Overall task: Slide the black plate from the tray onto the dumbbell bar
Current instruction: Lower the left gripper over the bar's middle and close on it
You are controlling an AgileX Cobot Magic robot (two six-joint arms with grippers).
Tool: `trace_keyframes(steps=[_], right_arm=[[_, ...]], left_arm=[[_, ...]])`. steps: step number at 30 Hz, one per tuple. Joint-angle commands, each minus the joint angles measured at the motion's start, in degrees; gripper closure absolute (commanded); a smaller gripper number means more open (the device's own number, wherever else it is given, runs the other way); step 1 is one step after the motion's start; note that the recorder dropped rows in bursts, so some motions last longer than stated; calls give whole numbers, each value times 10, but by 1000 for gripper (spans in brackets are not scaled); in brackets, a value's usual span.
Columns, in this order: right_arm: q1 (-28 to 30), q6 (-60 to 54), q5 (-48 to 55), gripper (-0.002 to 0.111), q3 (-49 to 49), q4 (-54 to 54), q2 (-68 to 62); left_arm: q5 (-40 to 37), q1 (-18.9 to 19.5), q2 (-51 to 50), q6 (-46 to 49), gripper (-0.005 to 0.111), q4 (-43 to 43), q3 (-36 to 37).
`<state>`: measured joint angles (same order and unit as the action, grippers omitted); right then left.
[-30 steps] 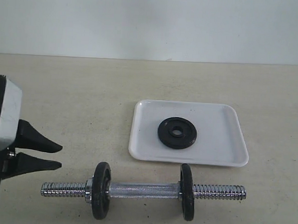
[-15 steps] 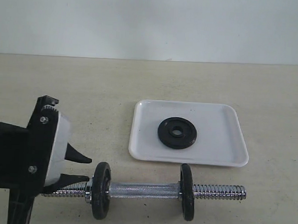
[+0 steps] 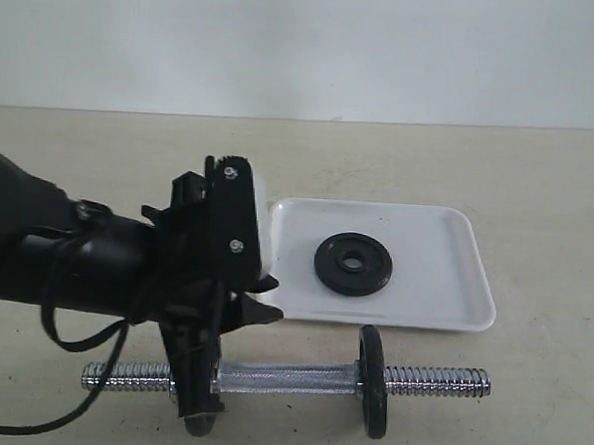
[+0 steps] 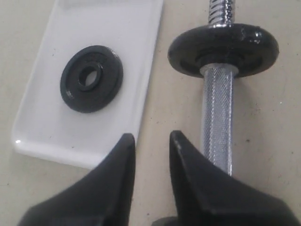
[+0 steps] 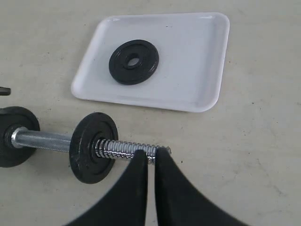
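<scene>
The black plate lies flat in the middle of the white tray. In front of the tray, the dumbbell bar rests on the table with a black disc on each side of its knurled grip. My left gripper hovers between the tray's near left corner and the bar. It is open by a narrow gap with nothing in it. My right gripper is shut and empty, hanging near the bar's right threaded end.
One mounted disc stands upright right of the grip. The other is mostly hidden behind my left arm in the exterior view. A pale wall closes the table's far side.
My left arm has swung in from the left edge toward the tray's near left corner and now covers the bar's left disc. The jaw gap is the same. Plate, tray and bar have not moved.
</scene>
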<state>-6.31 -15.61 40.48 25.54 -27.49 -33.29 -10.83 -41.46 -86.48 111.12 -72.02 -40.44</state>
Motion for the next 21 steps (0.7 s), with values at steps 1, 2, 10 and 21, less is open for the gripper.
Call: trace_keyframes(steps=[1,2,10,21], right_arm=[[-3,-6,-7,107,-3,-5,-1],[-3,-6,-6,107,-3,-5,-1],[-3,-9,-5,107,-3,-8,-1],[-3,-39,-3,107,-3,-35,-1]], left_arm=[[4,-23,-49,-8,83,-18,-21],[5,-26,-59,-8,81,-19,-22],[58,-26,-110,-90,39,-20,-22],[7,-26,-111,-130,27,-21,-42]])
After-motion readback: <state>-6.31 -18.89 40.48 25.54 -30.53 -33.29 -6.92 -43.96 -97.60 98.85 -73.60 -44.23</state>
